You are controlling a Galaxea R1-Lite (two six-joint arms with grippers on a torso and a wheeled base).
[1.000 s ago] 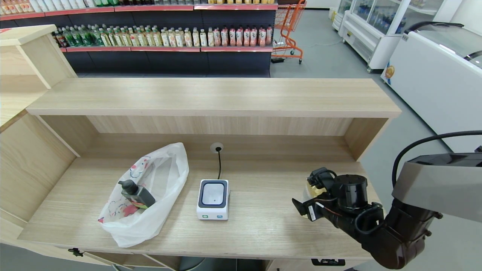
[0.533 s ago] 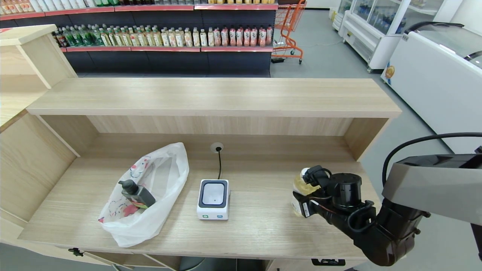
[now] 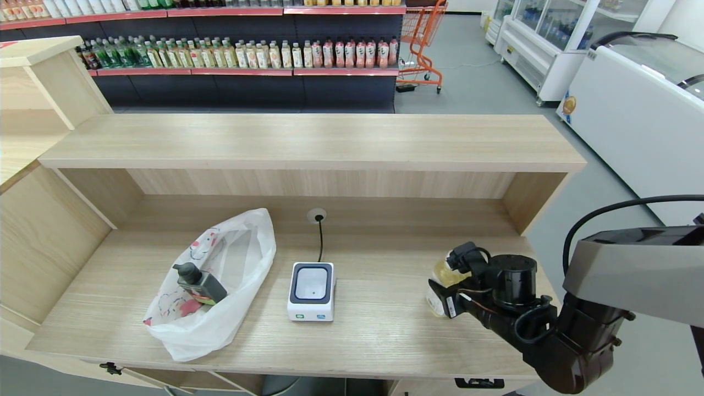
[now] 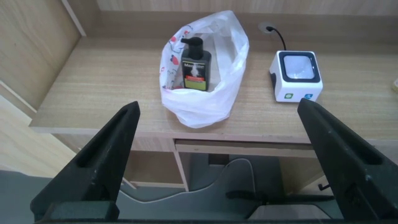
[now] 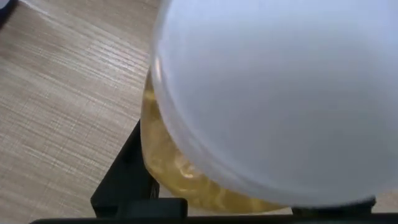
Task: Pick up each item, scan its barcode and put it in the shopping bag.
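On the far left, my left gripper [image 4: 219,106] is hanging back from the counter [image 3: 385,335], and its fingers are spread wide apart with nothing in them.

Next, the white shopping bag [image 3: 242,247] is lying open on the counter. A dark pump bottle [image 3: 201,283] is sitting inside it, so I think that item is done.

In the middle, the little white scanner [image 3: 311,290] is waiting with its window facing up, well apart from the bag.

On the right, my right gripper [image 3: 443,291] is squeezing the jar [image 3: 443,273] of yellow stuff with the white lid [image 5: 280,93]. A second ago one finger was sticking out to the side and the jar was mostly hidden behind the gripper. Now the fingers are pressing in on the jar's sides, and the arm is sitting a bit nearer the scanner. To me that means the grab is made. The jar is low, right by the counter; I cannot tell if it is touching. It is not scanned yet, so lifting it and carrying it over comes next.

The pump bottle is wearing a red and green label, and the jar is showing a pale one. The writing on both is too small for me to read.
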